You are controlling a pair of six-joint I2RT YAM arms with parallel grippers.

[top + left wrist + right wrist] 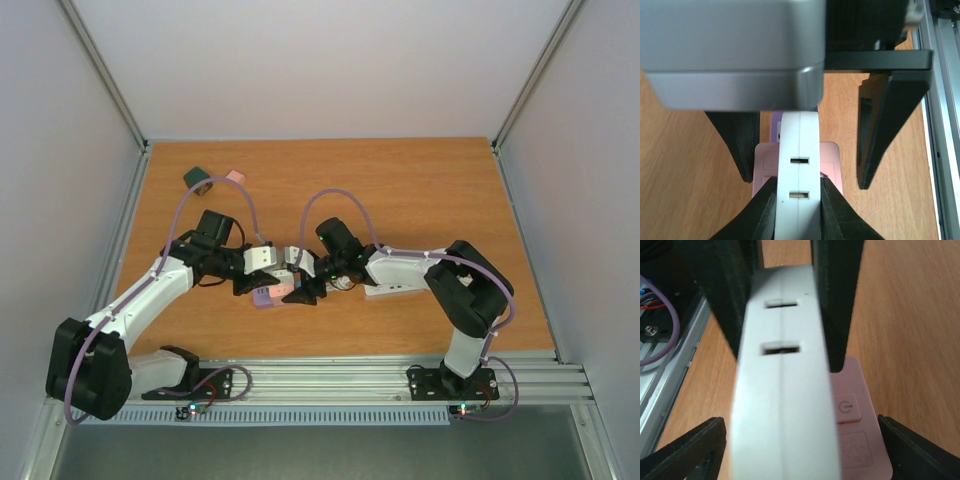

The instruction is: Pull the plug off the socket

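This was a robotics lab test cell. A bare wood-grain laminate tabletop (430, 190) sat boxed in by plain pale panel walls (300, 60) framed with grey aluminium profile posts (105, 75). Along the near edge ran a slotted aluminium mounting rail (330, 378). Bolted to it were a black-and-white left robot arm (150, 290) and a matching right robot arm (400, 270), with looped purple cables (330, 192) and a small exposed circuit board with lit indicator lights (467, 407).

Plug (799, 175): white, narrow, two slots in upper face, standing upright on socket. Socket (830, 157): pink block with power button (847, 407), lying flat underneath.
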